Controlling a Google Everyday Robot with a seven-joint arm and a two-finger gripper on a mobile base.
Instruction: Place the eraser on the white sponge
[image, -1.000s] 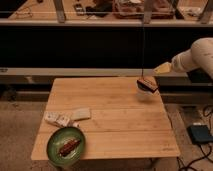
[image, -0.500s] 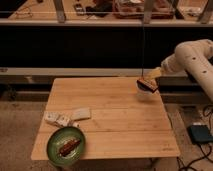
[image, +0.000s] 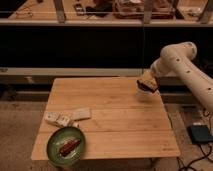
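A white sponge (image: 82, 113) lies flat on the left part of the wooden table (image: 120, 125). Touching its left end is a small pale block with dark marks (image: 56, 119), which looks like the eraser. My gripper (image: 146, 84) hangs at the end of the white arm (image: 182, 62), well above the table's far right edge. It is far from both objects. I cannot make out whether anything is in it.
A green plate (image: 66, 145) with a brown piece of food sits at the front left corner, just below the eraser. A dark counter with shelves runs behind the table. A blue box (image: 201, 133) and cables lie on the floor to the right.
The white arm has swung further into view from the right. The gripper has moved left and down over the far right edge. The table objects have not moved.
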